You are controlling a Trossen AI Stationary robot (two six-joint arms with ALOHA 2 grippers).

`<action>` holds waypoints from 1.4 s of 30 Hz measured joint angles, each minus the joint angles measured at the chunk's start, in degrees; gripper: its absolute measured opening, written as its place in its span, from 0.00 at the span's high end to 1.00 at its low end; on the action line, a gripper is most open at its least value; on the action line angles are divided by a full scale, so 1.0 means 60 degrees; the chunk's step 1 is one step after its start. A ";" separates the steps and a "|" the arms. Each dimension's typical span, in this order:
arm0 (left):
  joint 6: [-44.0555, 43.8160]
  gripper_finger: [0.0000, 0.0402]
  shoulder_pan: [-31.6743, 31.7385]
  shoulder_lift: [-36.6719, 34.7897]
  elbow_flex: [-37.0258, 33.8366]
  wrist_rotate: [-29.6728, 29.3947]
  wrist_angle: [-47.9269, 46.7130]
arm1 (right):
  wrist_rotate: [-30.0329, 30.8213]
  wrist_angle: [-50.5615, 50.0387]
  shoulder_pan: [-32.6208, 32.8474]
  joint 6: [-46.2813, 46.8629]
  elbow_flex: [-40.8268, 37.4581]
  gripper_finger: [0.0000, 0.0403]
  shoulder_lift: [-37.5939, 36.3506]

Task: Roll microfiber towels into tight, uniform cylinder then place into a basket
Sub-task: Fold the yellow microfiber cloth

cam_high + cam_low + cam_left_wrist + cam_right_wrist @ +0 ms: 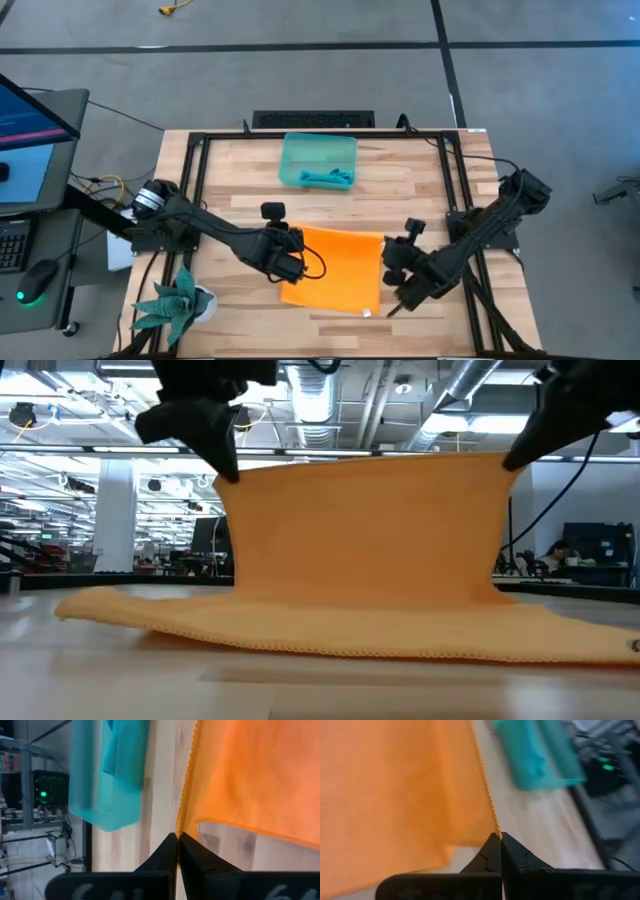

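Left claw and right claw each pinch an orange towel corner, lifting one edge off the desk; next they must fold it over to begin rolling.

Bare wooden table is lying open across the upper right of the high view and along the strip between the basket at upper centre and the orange towel. The towel is occupying the lower centre, its far edge being held up by the left gripper and right gripper, both closed on its corners, so that in the low view it is walling off the middle of the frame. The potted plant is blocking the lower left corner, and the black frame rails are bordering both sides.
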 joint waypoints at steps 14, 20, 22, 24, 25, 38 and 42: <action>-0.0463 1.00 -0.1557 0.0000 -0.0577 0.1756 0.1750 | -0.1922 0.2376 0.1066 -0.0932 -0.0427 0.98 0.0000; 0.0052 1.00 -0.2017 0.0000 -0.0577 0.2996 0.2771 | -0.2526 0.3126 0.1321 -0.0793 -0.0427 0.98 0.0000; -0.0064 1.00 -0.2078 0.0000 -0.0577 0.3000 0.2807 | -0.2772 0.3406 0.1362 -0.0899 -0.0427 0.98 0.0000; -0.0276 1.00 -0.2085 0.0000 -0.0577 0.3026 0.2799 | -0.2957 0.3551 0.1372 -0.0958 -0.0427 0.98 -0.0004; -0.0370 1.00 -0.2083 0.0000 -0.0605 0.3047 0.2831 | -0.3059 0.3596 0.1359 -0.1011 -0.0430 0.98 -0.0004; -0.0465 1.00 -0.2075 -0.0004 -0.1616 0.3519 0.4036 | -0.4013 0.4107 0.1091 -0.1370 -0.0411 0.97 0.1595; -0.0240 1.00 -0.2071 -0.0004 -0.1615 0.3540 0.4233 | -0.4383 0.4233 0.0968 -0.1378 -0.0421 0.97 0.1855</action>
